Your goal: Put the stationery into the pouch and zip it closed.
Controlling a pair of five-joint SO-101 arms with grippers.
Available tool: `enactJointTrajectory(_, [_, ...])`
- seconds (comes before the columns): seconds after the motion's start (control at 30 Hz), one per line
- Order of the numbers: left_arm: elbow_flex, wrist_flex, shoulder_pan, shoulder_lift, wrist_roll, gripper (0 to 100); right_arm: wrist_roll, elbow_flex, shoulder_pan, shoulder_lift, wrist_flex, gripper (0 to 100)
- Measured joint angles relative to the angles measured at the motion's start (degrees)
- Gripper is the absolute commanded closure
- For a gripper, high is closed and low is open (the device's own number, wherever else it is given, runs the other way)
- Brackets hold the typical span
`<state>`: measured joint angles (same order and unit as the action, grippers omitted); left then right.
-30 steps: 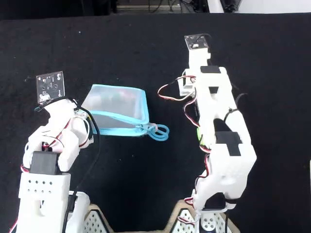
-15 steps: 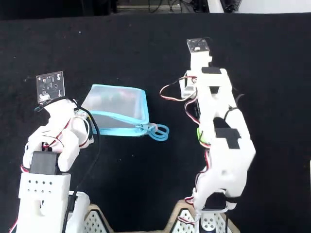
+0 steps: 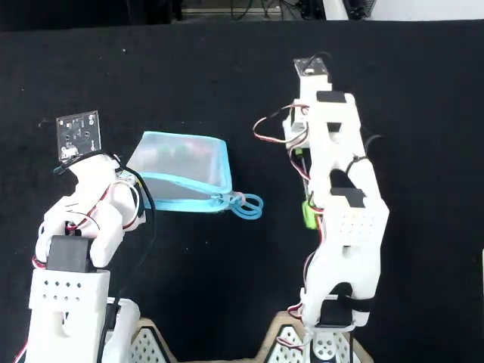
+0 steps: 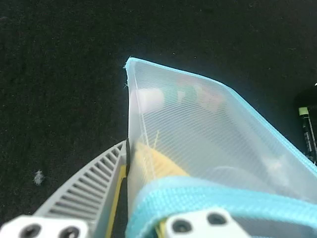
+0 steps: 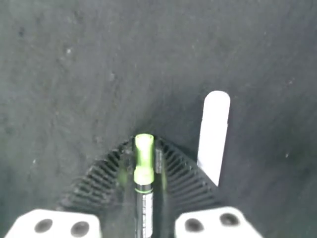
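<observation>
Right arm just swung round a bit, right gripper (image 5: 143,148) clamped on the pen (image 5: 143,171). The pouch (image 3: 181,170) is pinched at its edge in my left gripper (image 4: 133,158), well apart from the right fingers, so I reckon the pen needs carrying over.

- Black cloth (image 3: 189,287): covers the whole table top, matte and unpatterned.
- Pale speck (image 4: 38,177): lint lying on the cloth.
- Cables (image 3: 249,9): beyond the far table edge.
- White surface (image 3: 423,9): far right corner, behind the table.

high: overhead, far | wrists: close, facing down | high+left share pouch (image 3: 181,170)
</observation>
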<state>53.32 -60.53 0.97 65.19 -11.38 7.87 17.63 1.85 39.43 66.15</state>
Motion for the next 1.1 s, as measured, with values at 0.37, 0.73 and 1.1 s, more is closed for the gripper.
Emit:
enactJointTrajectory(0.37, [0.0, 0.0, 0.0, 0.0, 0.0, 97, 0.0, 2.0, -5.4, -0.2, 17.0, 98.8])
enactJointTrajectory(0.73, [0.0, 0.0, 0.0, 0.0, 0.0, 97, 3.4, -9.0, -9.1, -7.0, 10.6, 98.6])
enactJointTrajectory(1.1, [0.0, 0.0, 0.0, 0.0, 0.0, 97, 3.4, -9.6, -9.0, -7.9, 13.4, 92.6])
